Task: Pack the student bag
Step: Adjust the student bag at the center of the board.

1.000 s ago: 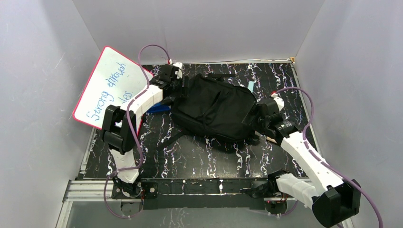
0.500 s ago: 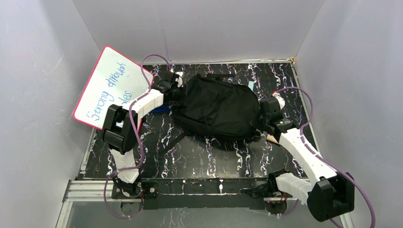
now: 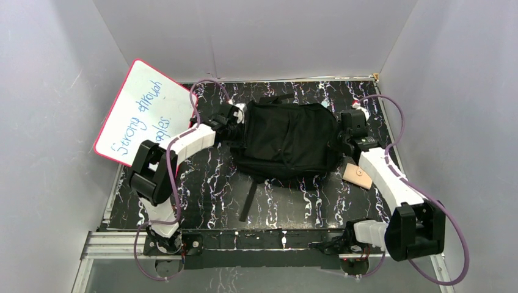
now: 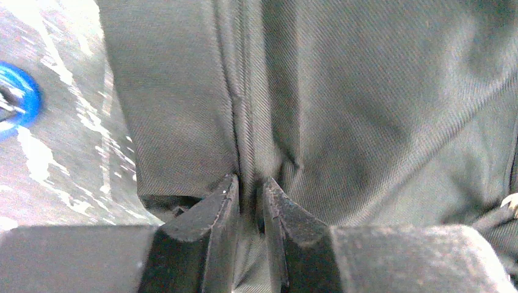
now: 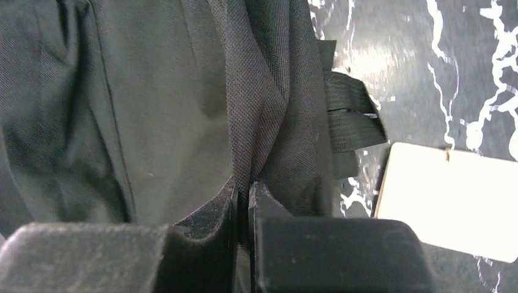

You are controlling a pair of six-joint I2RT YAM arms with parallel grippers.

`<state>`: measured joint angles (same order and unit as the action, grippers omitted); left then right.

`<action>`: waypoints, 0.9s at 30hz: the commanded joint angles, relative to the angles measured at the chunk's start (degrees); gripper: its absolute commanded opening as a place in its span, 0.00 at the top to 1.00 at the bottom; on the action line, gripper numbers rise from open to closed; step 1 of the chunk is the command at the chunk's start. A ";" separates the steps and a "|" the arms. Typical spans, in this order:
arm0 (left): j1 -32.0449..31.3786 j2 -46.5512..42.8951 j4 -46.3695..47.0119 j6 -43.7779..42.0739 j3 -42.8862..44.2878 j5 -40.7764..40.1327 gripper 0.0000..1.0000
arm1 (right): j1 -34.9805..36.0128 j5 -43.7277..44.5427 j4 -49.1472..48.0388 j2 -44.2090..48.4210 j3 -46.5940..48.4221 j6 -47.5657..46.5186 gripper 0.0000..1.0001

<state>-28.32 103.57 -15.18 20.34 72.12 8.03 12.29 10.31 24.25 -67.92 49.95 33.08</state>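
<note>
My left gripper (image 4: pixel 247 183) is closed almost all the way, pinching a raised fold of black fabric along a seam of the student bag (image 3: pixel 284 137); only the thickness of the cloth keeps the tips apart. The bulk of the bag lies ahead of these tips and to their right; off to their left, on the marbled table (image 3: pixel 293 201), shows part of something blue (image 4: pixel 12 101) that I cannot identify.

My right gripper (image 5: pixel 244 186) is likewise nearly shut, clamped on a ridge of the bag's fabric, the gap between the tips a thin slit. Just right of that ridge hang black webbing straps (image 5: pixel 351 116); beyond them a pale tan card (image 5: pixel 452 201) lies on the table, apart from my fingers.

Seen from above, the bag lies flat between my two grippers, one at each end; a loose strap (image 3: pixel 249 198) trails from its near edge toward my bases. A red-rimmed whiteboard (image 3: pixel 143 113) with handwriting leans well apart from my left gripper, on its outer side.
</note>
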 commanded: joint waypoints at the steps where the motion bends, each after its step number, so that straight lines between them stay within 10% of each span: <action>1: -6.29 -5.06 -1.20 2.95 -5.09 4.35 0.81 | 0.01 -2.50 -9.19 -3.72 6.24 -4.89 0.89; 17: -18.18 -13.61 -0.50 7.55 -11.87 -3.82 0.75 | -0.22 -5.43 -11.89 -22.42 23.51 -17.96 0.77; 27: -18.20 -23.69 -6.33 -0.33 -4.19 -19.06 0.54 | -0.30 1.17 -8.48 -7.83 17.84 -16.72 0.49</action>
<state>-46.61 84.18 -20.18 24.08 62.83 -5.45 11.73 9.52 15.31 -84.42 69.01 16.43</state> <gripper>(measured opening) 0.421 0.504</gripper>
